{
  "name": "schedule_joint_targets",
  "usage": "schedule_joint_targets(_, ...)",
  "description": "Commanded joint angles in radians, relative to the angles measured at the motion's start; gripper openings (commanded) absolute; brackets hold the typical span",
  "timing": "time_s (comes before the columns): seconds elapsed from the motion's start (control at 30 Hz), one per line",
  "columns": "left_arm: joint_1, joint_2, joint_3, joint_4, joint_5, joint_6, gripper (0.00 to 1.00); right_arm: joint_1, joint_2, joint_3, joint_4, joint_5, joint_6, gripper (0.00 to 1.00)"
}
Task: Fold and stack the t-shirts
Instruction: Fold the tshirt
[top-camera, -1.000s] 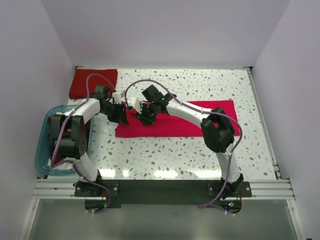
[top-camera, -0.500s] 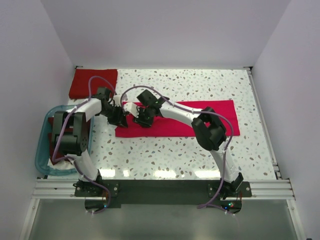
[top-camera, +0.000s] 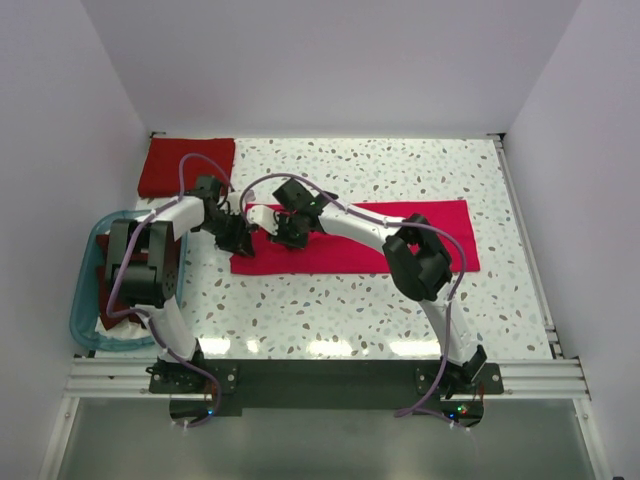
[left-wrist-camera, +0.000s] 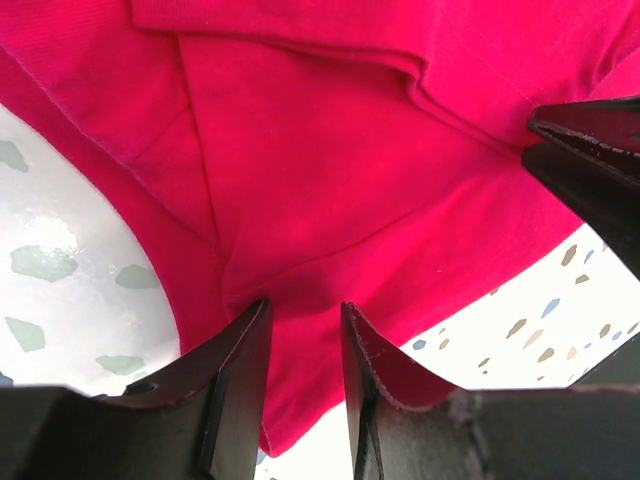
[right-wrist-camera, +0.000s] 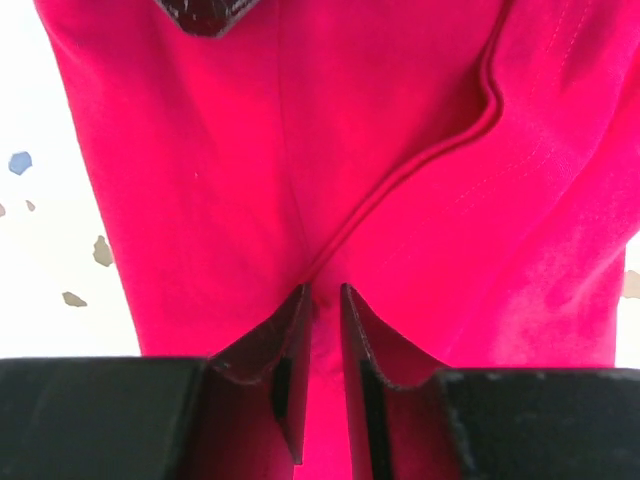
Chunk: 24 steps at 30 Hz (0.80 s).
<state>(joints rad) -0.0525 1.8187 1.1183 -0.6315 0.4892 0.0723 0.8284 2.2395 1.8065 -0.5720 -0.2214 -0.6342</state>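
Crimson-pink t-shirt (top-camera: 330, 255) is what both arms are on right now. It lies folded into a long strip across the middle of the speckled table (top-camera: 400, 310), running from about 9 o'clock over to 3 o'clock. Both grippers are down on its 9 o'clock end, close beside each other. The left gripper (top-camera: 243, 238) sits nearest the end and the right gripper (top-camera: 280, 238) is just toward 3 o'clock from it.

From the left wrist cam, its fingers (left-wrist-camera: 240, 380) are apart, with the pink cloth lying beneath them, so it's not pinching the fabric. The right wrist cam shows a narrower gap. Its fingers (right-wrist-camera: 290, 370) are nearly pressed together, with a crease of the shirt running straight into the slit between them.

A dark red t-shirt (top-camera: 185, 165) lies folded flat in the 11 o'clock corner, only a small gap from the pink one. At the 8 o'clock edge there's a blue plastic tub (top-camera: 76, 300) with more dark red cloth (top-camera: 108, 300) inside.
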Motion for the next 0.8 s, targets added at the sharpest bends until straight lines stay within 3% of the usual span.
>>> schedule_joint_targets(0.0, 0.01, 0.013, 0.034, -0.016, -0.017, 0.023, 0.38, 0.003, 0.008, 0.039, -0.017, 0.03, -0.047, 0.19)
schedule_joint_targets(0.07, 0.01, 0.017, 0.038, -0.016, -0.014, 0.021, 0.38, 0.0, 0.009, 0.045, -0.029, 0.034, -0.055, 0.18)
schedule_joint_targets(0.33, 0.01, 0.022, 0.048, -0.016, -0.011, 0.026, 0.38, 0.002, 0.008, 0.07, -0.077, -0.01, -0.038, 0.33)
schedule_joint_targets(0.63, 0.01, 0.021, 0.044, -0.013, -0.012, 0.029, 0.38, 0.002, 0.023, 0.039, -0.074, 0.002, -0.035, 0.33)
schedule_joint_targets(0.77, 0.01, 0.019, 0.04, -0.013, -0.014, 0.027, 0.38, 0.002, 0.028, 0.033, -0.063, 0.028, -0.047, 0.28)
